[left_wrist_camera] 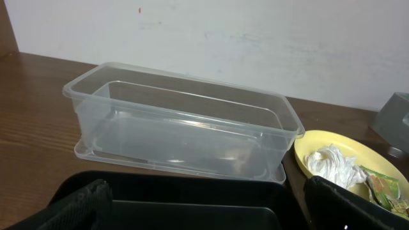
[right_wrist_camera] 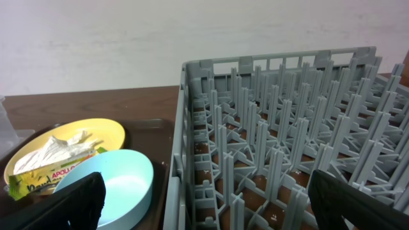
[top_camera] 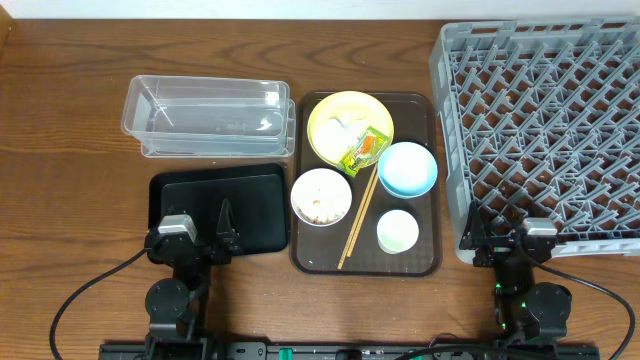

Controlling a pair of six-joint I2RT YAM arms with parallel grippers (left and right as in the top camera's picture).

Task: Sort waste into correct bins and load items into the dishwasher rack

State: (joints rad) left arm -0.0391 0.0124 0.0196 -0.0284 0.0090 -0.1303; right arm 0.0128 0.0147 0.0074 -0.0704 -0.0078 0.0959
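On the brown tray, the yellow plate [top_camera: 330, 140] holds crumpled white paper [top_camera: 340, 124] and the snack wrapper [top_camera: 366, 149]. Beside it are the light blue bowl [top_camera: 407, 169], the white bowl [top_camera: 321, 195] with food scraps, the white cup [top_camera: 397, 231] and the chopsticks [top_camera: 357, 222]. The clear tub [top_camera: 205, 115] stands behind the black tray [top_camera: 250, 205]. The grey rack [top_camera: 545, 120] is at the right. My left gripper [top_camera: 197, 232] is open and empty over the black tray's front [left_wrist_camera: 211, 211]. My right gripper [top_camera: 512, 242] is open and empty at the rack's front-left corner [right_wrist_camera: 211, 204].
The brown tray [top_camera: 425, 262] lies between the black tray and the rack. The white wall runs along the table's far edge. Bare wood shows left of the tub and the black tray.
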